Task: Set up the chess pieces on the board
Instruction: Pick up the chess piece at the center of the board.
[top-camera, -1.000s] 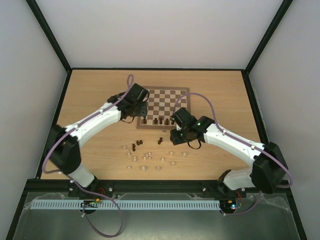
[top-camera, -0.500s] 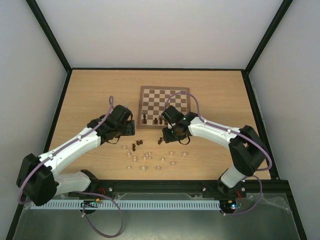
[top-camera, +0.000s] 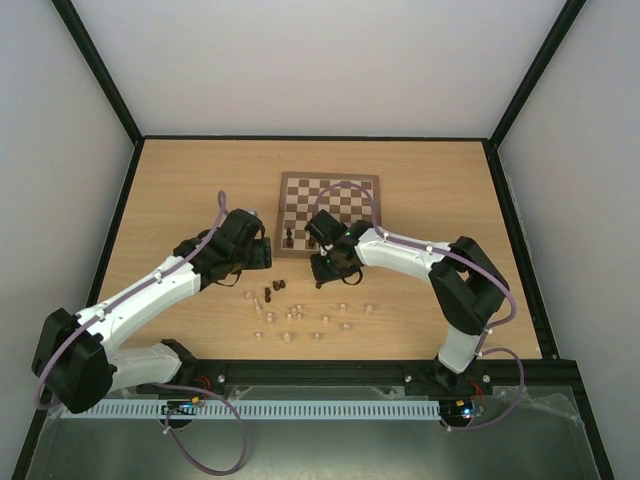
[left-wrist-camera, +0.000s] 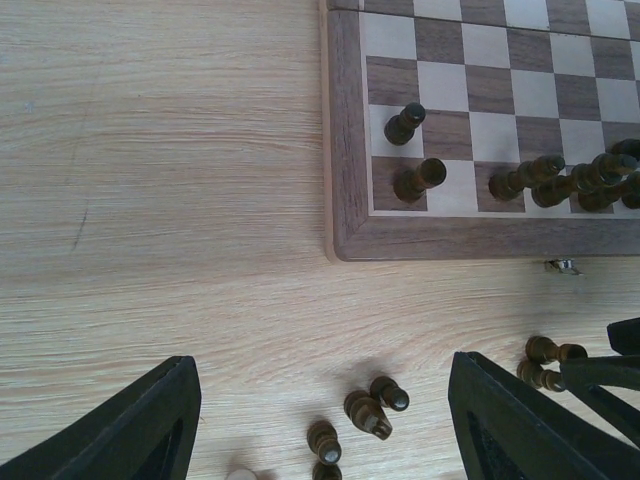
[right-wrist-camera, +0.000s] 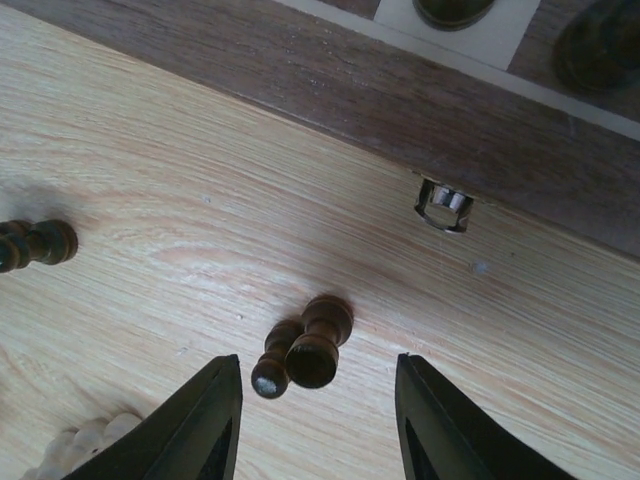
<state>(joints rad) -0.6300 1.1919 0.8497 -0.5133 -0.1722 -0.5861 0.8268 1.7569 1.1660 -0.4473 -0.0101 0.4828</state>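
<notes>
The board (top-camera: 345, 200) lies flat on the desk (top-camera: 180, 190), in the upper middle of the top view. In the left wrist view, a dark row (left-wrist-camera: 560, 180) of pieces crowds the nearest rank at the right edge of the frame. A corner pair (left-wrist-camera: 418, 180) of dark pieces stands apart from that row, one on the board's lower left corner square and one on the square above it.

Below the board in the top view, loose pieces (top-camera: 288, 337) are scattered over the desk. The dark ones lie closer to the board and the pale ones lower in the frame.

The right end effector (right-wrist-camera: 318, 365) is released, its fingers spread low over the desk just below the board's near frame. In the right wrist view, two dark pawns (right-wrist-camera: 312, 350) touch each other in the gap just ahead of the fingertips, and neither finger touches them. I cannot tell whether they stand or are tipped. A small metal clasp (right-wrist-camera: 443, 205) sits on the frame at the upper right of that view. Another dark piece (right-wrist-camera: 35, 245) lies on its side at the left edge, and a pale piece (right-wrist-camera: 85, 440) shows at the lower left corner.

The left end effector (left-wrist-camera: 322, 400) is also released, its fingers spread wide and holding nothing. It hangs over bare desk below and left of the board's corner, with a few dark strays (left-wrist-camera: 365, 410) between its fingers at the bottom of the left wrist view.
</notes>
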